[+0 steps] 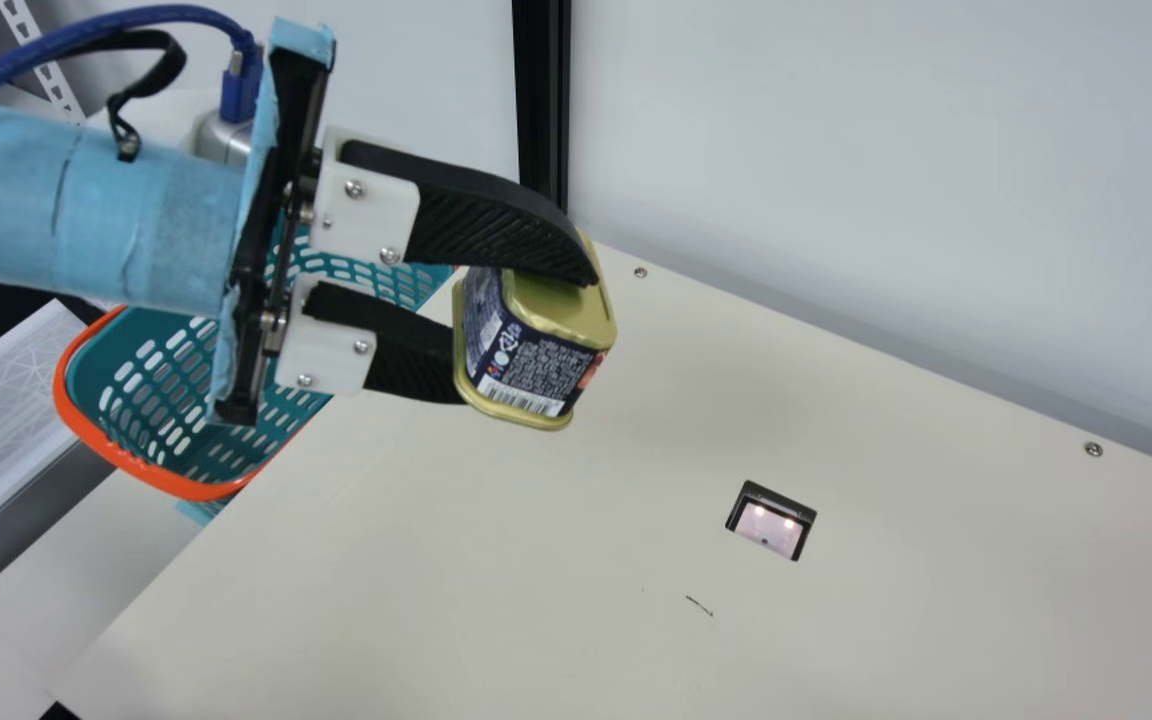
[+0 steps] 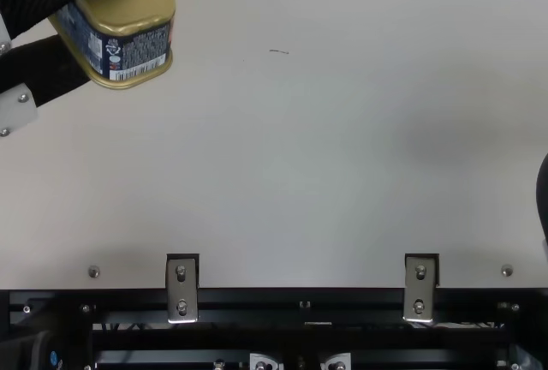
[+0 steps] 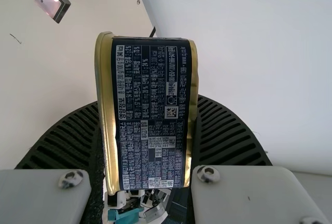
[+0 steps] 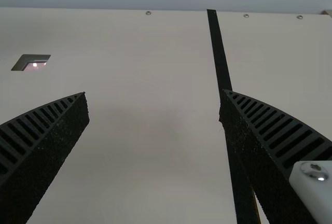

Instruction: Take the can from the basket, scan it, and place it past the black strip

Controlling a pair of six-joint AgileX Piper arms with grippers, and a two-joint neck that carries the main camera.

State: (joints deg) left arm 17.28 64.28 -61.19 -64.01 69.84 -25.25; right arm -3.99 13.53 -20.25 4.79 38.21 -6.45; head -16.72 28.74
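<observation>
In the main view our left gripper (image 1: 528, 335) pinched the can (image 1: 542, 370), ten o'clock from the scanner window (image 1: 770, 530). We saw its barcode (image 1: 519, 398) and dense label print. Our right gripper (image 2: 544, 197) gaped wide, holding nothing. Our left arm (image 1: 101, 205) partly hid the basket (image 1: 186, 487).

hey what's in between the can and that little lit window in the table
Only bare cream tabletop, as the main view shows, with the can held in the left hand. A short dark mark lies off to one side, nearer the window.
</observation>
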